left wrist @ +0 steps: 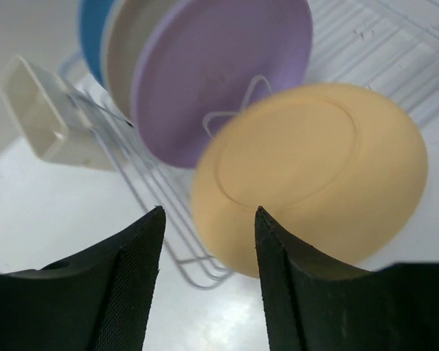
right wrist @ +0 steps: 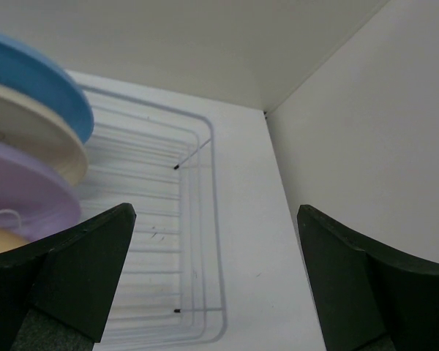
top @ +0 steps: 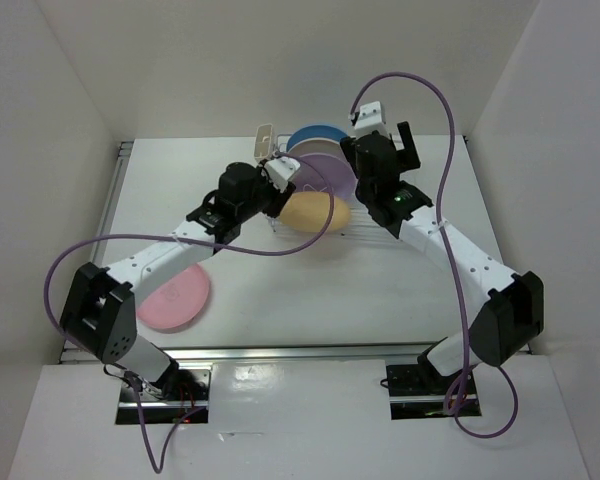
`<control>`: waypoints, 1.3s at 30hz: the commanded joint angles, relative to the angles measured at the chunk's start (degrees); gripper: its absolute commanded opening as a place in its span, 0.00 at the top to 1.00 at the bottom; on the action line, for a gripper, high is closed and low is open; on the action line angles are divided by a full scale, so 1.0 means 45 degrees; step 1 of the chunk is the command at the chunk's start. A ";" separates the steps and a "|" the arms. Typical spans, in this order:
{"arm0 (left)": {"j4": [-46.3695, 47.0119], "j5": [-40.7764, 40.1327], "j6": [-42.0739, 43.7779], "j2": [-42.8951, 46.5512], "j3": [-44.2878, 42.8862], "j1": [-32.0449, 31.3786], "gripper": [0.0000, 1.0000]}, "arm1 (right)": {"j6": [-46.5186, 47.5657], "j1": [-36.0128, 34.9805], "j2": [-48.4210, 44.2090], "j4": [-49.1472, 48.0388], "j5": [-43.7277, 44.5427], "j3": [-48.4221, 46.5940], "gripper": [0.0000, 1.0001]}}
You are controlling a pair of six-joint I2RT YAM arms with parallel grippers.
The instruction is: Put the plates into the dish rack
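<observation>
1. Top external view: the dish rack (top: 368, 230) sits at the far middle of the table (top: 280, 290), largely hidden by plates and both arms. Three plates stand on edge in it, one behind another: blue plate (top: 315, 133) farthest from me, then cream plate (top: 302, 148), then purple plate (top: 328, 175).
2. Nearest me, the yellow-orange plate (top: 315, 212) leans tilted at the rack's near rim. I cannot tell whether it sits in a slot.
3. Only this view shows the pink plate (top: 175, 297). It lies flat on the table beside the left arm, well apart from the rack.
4. Left wrist view adds that the yellow-orange plate's ringed underside faces the camera, in front of the purple one. The cutlery cup (left wrist: 47, 113) hangs at the rack's end beside the blue plate; its inside I cannot make out.
5. The left gripper (left wrist: 208, 281) hovers just short of the yellow-orange plate, jaws apart, nothing between them.
6. Right wrist view shows bare rack wires beyond the plates. The right gripper (right wrist: 216, 274) is spread wide above them, holding nothing.
</observation>
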State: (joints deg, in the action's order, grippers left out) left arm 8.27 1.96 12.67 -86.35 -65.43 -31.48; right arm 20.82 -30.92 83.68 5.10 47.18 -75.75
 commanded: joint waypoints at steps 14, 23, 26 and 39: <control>0.0095 -0.1507 -0.1545 0.1179 0.2019 -0.1734 0.36 | -0.0251 0.0073 -0.0939 -0.0237 0.0533 -0.0062 0.00; -0.0471 -0.1353 -0.1311 0.1903 0.2819 -0.1988 0.35 | -0.0641 0.0073 -0.0705 -0.0099 0.0375 -0.0062 0.00; 0.0052 -0.1353 -0.1078 0.1457 0.2958 -0.2144 0.33 | -0.0758 0.0073 -0.0705 0.0038 0.0239 -0.0178 0.00; 0.2555 -0.3129 -0.0180 -0.0751 0.2393 -0.2398 0.35 | -0.0876 0.0073 -0.0705 0.0292 0.0121 -0.0179 0.00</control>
State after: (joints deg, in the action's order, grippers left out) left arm 13.69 -8.88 9.82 -88.25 -52.14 -41.95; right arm 17.85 -30.87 80.84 5.80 48.05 -76.14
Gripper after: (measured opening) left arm 0.659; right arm 0.999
